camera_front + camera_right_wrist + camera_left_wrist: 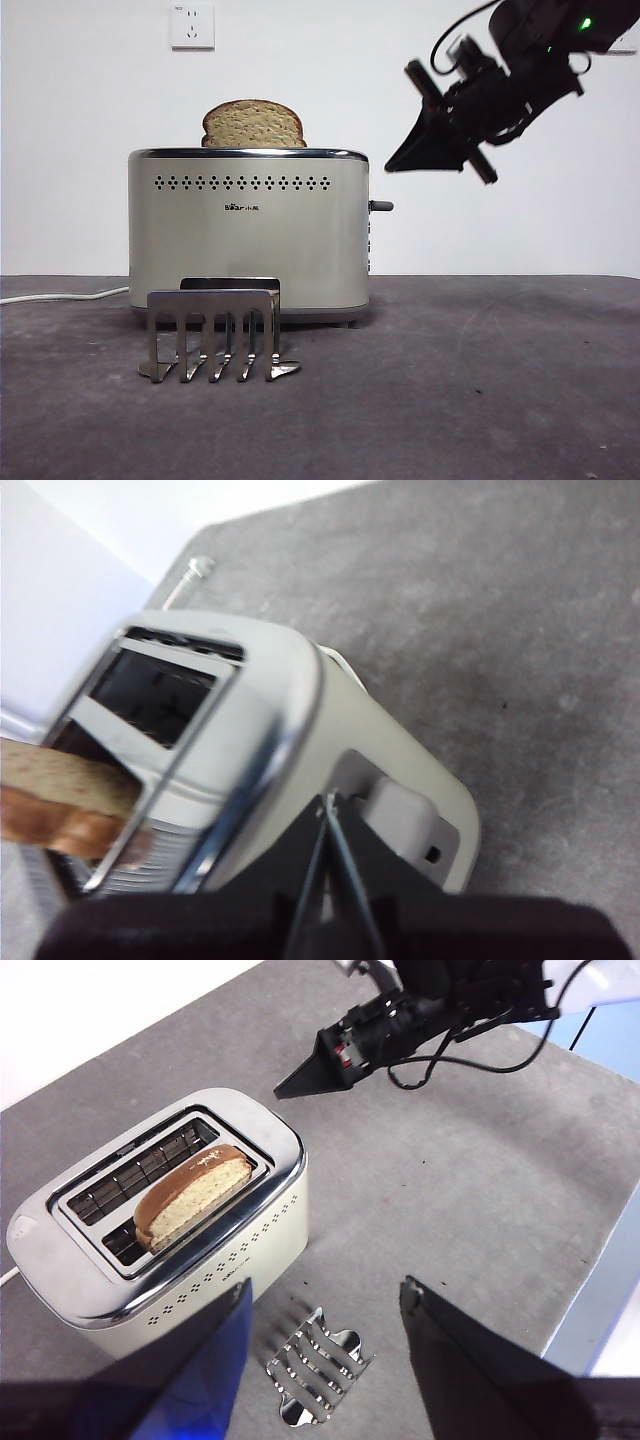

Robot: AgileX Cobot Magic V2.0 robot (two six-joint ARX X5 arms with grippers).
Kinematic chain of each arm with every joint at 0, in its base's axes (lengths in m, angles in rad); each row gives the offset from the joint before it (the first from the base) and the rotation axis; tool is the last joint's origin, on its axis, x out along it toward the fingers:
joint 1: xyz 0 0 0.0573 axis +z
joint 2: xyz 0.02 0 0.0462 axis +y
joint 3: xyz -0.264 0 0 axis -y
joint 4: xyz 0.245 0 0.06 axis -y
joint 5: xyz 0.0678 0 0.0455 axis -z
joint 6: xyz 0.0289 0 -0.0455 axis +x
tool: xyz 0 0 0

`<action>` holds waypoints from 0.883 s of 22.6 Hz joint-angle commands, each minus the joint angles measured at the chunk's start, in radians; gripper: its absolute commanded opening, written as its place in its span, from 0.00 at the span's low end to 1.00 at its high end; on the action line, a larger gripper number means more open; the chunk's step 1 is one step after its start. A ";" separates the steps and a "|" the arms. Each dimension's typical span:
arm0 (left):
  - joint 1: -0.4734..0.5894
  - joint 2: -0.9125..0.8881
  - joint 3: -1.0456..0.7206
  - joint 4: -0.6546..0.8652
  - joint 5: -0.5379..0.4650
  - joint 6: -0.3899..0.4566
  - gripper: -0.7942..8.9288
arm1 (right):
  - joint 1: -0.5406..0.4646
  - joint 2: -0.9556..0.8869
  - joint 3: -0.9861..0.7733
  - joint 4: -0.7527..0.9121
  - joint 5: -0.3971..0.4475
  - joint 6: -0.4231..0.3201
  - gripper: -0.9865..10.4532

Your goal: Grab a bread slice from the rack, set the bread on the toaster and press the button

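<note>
A boxy cream-beige two-slot toaster (248, 230) with a chrome top rim stands on the dark grey tabletop (480, 380), and the speckled tan wholegrain slice of bread (253, 125) with a brown crust sits upright in one slot, its domed top rising above the rim. Just in front of the toaster stands the small brushed-steel toast rack (215, 335), with no bread in it. The right end effector (425, 140), jaws pressed together to a point and holding nothing, hangs in the air above and just beside the toaster's narrow end, apart from the small dark-grey lever button (381, 206) that sticks out there. The left end effector (325, 1305) is high above the rack, jaws spread wide and holding nothing.
</note>
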 commanded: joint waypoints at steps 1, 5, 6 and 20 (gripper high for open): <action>-0.002 -0.003 0.001 -0.004 0.005 -0.007 0.34 | 0.011 0.028 0.010 0.013 0.019 -0.021 0.08; -0.002 -0.003 0.001 -0.005 0.005 -0.006 0.34 | 0.016 0.049 0.010 0.029 0.023 -0.028 0.08; -0.002 -0.003 0.001 -0.005 0.005 -0.006 0.34 | 0.016 0.051 0.010 0.029 0.040 -0.028 0.08; -0.002 -0.003 0.001 -0.013 0.004 -0.006 0.34 | 0.031 0.154 0.010 -0.040 0.096 -0.088 0.08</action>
